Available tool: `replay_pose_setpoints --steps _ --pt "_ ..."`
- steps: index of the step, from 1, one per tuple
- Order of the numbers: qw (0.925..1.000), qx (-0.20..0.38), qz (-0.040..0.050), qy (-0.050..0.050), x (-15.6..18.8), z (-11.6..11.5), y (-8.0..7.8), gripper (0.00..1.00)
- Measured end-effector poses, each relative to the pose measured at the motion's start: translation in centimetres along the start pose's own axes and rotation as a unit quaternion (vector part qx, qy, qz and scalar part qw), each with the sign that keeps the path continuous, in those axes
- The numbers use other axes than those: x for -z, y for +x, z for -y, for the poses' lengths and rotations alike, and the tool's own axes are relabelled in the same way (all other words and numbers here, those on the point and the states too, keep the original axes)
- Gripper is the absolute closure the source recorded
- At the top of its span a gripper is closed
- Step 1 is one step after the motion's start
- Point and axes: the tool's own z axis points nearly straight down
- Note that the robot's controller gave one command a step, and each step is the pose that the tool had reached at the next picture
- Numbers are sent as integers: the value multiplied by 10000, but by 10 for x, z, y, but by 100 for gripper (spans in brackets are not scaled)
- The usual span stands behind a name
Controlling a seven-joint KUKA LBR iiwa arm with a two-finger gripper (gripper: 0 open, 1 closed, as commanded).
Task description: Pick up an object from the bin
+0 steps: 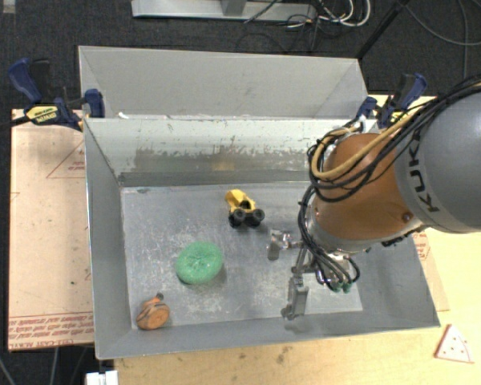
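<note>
And there was the tool [286, 273], down low in the right half of the bin [104, 215], hanging over bare grey floor. Its two fingers [277, 245] stood wide apart, one toward the middle of the bin and the other toward the near wall, with nothing between them. Empty-handed, then, and spread that wide, it looked set to straddle something rather than carry it.

Three candidates lay on the floor, well apart from one another, so no heap to fight through. Nearest was the truck [242, 208], yellow with black wheels, up and to the left of the tool, near the far slope. It sat close to the inner finger but not touching it. The green disc [199, 263] lay flat toward the middle-left, and the orange lump [152, 314] was off in the near-left corner, hard against the wall. That made it the awkward one, by my reckoning, with little room for a finger on that side.

The arm [457, 175] came in from the right, its orange cover [361, 191] and looped cables [337, 155] over the wrist. As for writing, black letters "KUK" showed on the grey arm, the rest of the word cut off. Nothing on the three things themselves could be read.
</note>
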Motion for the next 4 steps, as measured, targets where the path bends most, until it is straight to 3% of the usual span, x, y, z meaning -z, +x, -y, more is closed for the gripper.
replay_pose_setpoints --steps 1,2,3,4 --pt "10000 -4 35 -1 4 0 -2 0" --pt "9999 153 54 10 -10 -45 -29 0" --pt "9999 -120 53 -23 -50 -64 -37 0" --pt "9996 267 36 13 -68 -74 -52 0"
